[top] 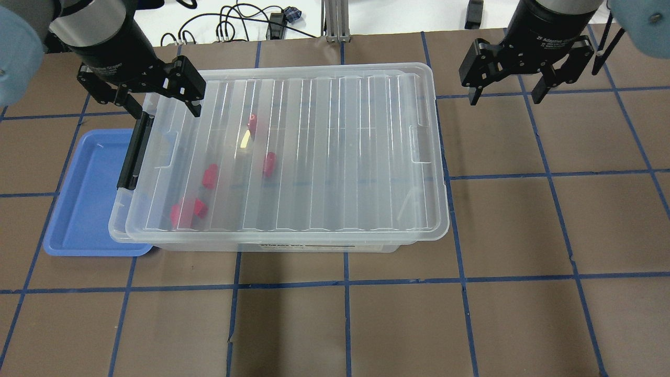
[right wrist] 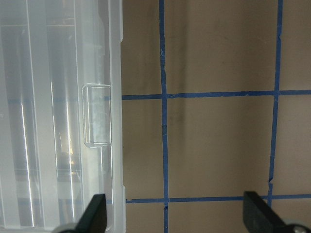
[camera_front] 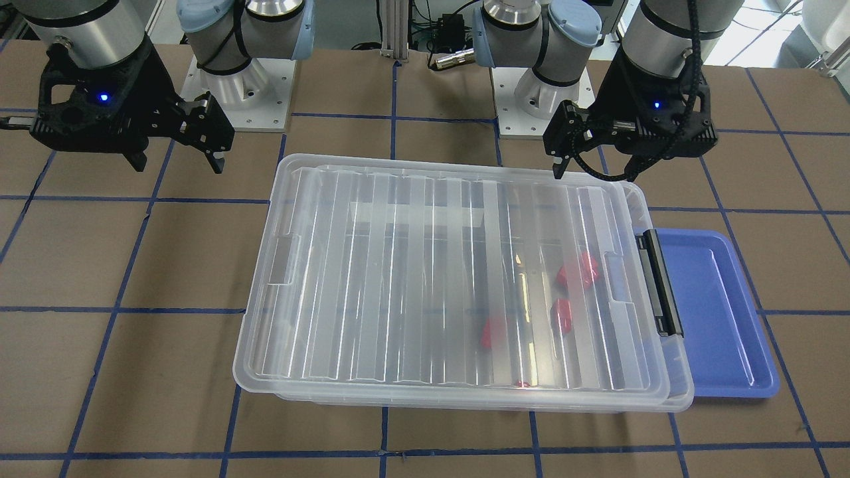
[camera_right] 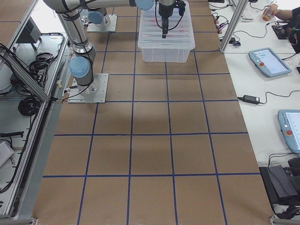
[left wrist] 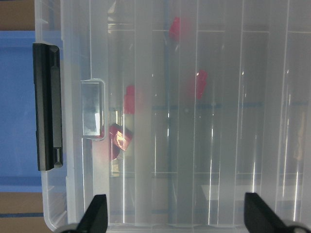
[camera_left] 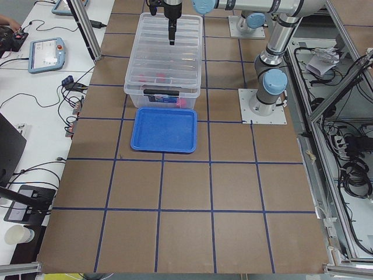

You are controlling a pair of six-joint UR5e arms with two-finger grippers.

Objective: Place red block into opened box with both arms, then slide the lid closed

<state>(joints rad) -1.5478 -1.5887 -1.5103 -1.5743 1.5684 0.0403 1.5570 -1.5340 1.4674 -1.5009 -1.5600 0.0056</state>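
Observation:
Several red blocks (top: 210, 176) lie inside the clear box (top: 116, 228), bunched toward its black-latch end (top: 135, 152). The ribbed clear lid (top: 324, 157) rests on top, offset slightly away from the latch, so a narrow strip of rim shows there. My left gripper (top: 166, 107) hangs open above the far corner at the latch end; its wrist view looks down through the lid (left wrist: 218, 145) at the red blocks (left wrist: 127, 99). My right gripper (top: 506, 97) is open over bare table beyond the other short end, and the lid's edge (right wrist: 58, 121) shows beside it.
A shallow blue tray (top: 84, 199) lies against the box's latch end, partly under it. Brown table with blue tape grid (top: 502, 220) stretches to the right and front. Both arm bases (camera_front: 239, 86) stand behind the box. Cables and tablets lie off the table's side opposite the arm bases.

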